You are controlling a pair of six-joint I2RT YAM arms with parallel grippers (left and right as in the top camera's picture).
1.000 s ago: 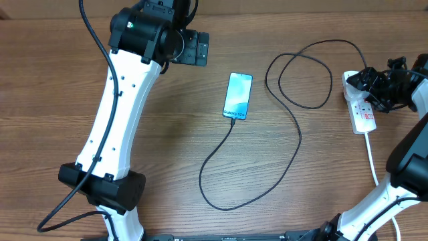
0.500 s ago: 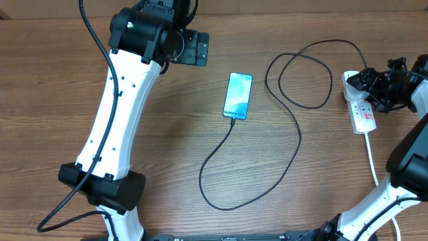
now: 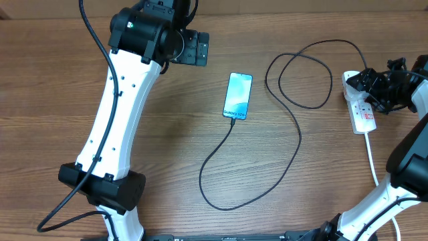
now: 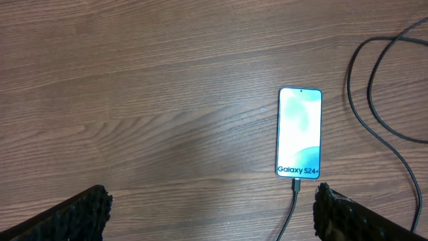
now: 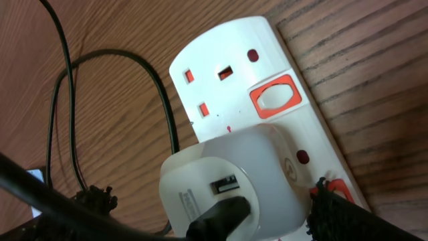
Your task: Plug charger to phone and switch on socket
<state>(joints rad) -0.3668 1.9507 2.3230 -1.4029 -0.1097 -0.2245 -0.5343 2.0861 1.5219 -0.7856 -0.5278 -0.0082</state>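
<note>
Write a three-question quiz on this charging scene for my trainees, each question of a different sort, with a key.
1. True or false: the charger tip is plugged into the phone.
2. The right gripper is at: A the phone, B the socket, C bare table.
3. Fill in: the phone lies screen ____.

Key: 1 true; 2 B; 3 up.

Seen from overhead, the right pincer [image 3: 374,86] covers one end of the power strip [image 3: 363,115]; close up, the lower red switch [image 5: 332,185] sits half behind a finger [image 5: 331,215], its position unreadable.
</note>
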